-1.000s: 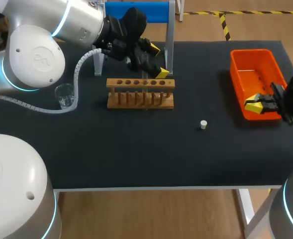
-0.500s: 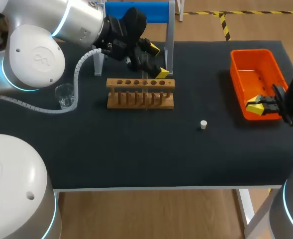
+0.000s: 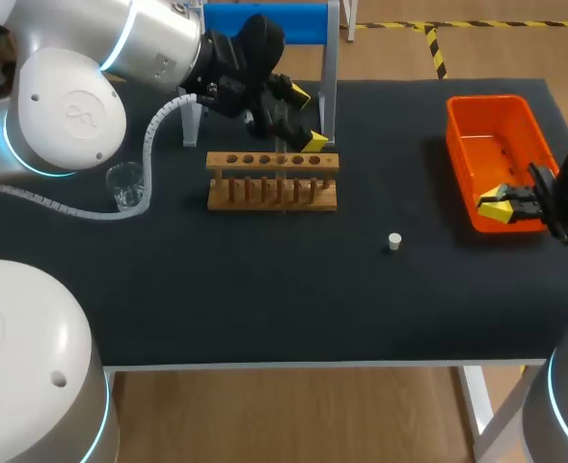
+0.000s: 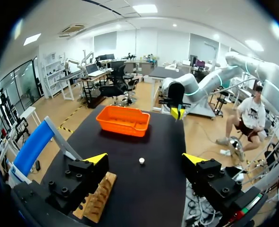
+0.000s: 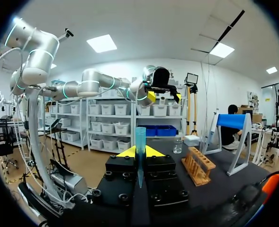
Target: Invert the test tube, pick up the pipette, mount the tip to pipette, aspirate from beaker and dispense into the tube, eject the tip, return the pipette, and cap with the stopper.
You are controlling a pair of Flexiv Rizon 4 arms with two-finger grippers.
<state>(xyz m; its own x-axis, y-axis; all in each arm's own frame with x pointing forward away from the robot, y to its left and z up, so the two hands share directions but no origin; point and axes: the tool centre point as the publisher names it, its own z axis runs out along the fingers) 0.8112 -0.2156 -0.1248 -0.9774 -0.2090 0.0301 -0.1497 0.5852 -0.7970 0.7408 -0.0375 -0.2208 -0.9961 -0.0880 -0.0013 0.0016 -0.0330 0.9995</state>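
Note:
My left gripper (image 3: 306,119) hangs open above the right end of the wooden tube rack (image 3: 272,180), with nothing between its fingers. From the left wrist view the rack (image 4: 97,202) lies under one finger, and the white stopper (image 4: 141,161) lies on the mat ahead of the left gripper (image 4: 145,160). My right gripper (image 3: 500,204) is over the near end of the orange bin (image 3: 476,116). It is shut on a blue pipette tip (image 5: 140,144) that stands upright between its fingers. The beaker (image 3: 124,185) stands left of the rack. A clear test tube stands in the rack.
The blue-topped pipette stand (image 3: 264,21) rises behind the rack, close to my left arm. The stopper (image 3: 394,241) lies alone on the black mat between rack and bin. In the right wrist view the rack (image 5: 198,165), beaker (image 5: 177,145) and stand (image 5: 234,123) lie ahead.
My right gripper has edged slightly to the right over the bin's near end, still holding the tip. The left arm has not moved.

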